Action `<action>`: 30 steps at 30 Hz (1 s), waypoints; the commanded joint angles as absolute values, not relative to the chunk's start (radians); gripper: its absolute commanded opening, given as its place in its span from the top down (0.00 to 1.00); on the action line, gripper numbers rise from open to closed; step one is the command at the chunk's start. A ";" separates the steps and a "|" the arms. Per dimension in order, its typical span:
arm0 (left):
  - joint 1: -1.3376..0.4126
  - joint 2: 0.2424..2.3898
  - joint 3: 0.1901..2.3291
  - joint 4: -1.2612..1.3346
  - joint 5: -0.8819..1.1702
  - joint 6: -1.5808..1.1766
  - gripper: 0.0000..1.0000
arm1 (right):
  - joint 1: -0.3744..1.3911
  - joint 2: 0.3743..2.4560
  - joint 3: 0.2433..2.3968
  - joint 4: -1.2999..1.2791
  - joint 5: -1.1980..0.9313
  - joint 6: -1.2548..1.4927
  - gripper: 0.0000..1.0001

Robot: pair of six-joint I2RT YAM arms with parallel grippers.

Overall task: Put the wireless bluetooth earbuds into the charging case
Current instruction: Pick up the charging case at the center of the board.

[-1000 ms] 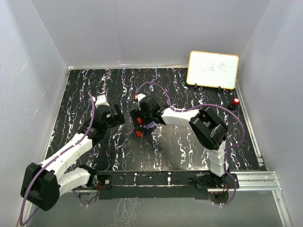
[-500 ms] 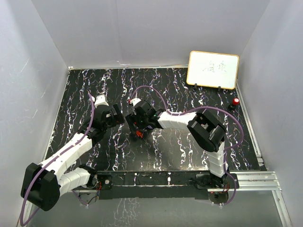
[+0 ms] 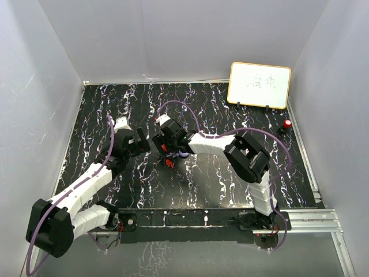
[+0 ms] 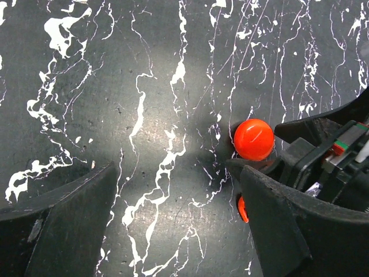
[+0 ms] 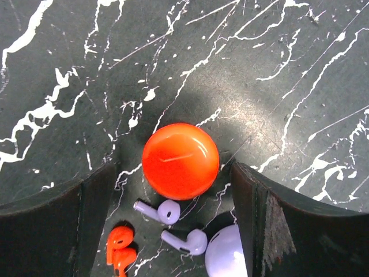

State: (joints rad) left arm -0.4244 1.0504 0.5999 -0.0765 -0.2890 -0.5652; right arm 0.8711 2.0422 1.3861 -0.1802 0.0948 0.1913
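While my right gripper [image 5: 173, 190] straddles the red case [image 5: 180, 161], wide open and empty, two purple earbuds [image 5: 167, 213] lie just beside that case.

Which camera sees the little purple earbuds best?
The right wrist camera. Both purple earbuds lie close up and sharp there, just below the red round case in the picture. From the top camera they are too small to pick out. The left wrist camera does not show them.
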 commanded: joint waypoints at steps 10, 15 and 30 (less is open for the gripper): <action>-0.374 1.020 0.570 -0.059 -0.225 -0.566 0.18 | 0.870 2.087 1.410 -0.155 0.141 0.151 0.32; -0.348 1.019 0.560 -0.045 -0.179 -0.578 0.22 | 0.870 2.095 1.404 -0.152 0.156 0.141 0.36; -0.307 1.055 0.569 -0.009 -0.100 -0.580 0.23 | 0.868 2.083 1.357 -0.082 0.177 0.109 0.69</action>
State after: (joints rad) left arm -0.3359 1.0531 0.5602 -0.0273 -0.1478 -0.5770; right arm 0.8703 2.0853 1.3914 -0.1280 0.1410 0.1318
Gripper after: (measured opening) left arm 0.769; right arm 0.500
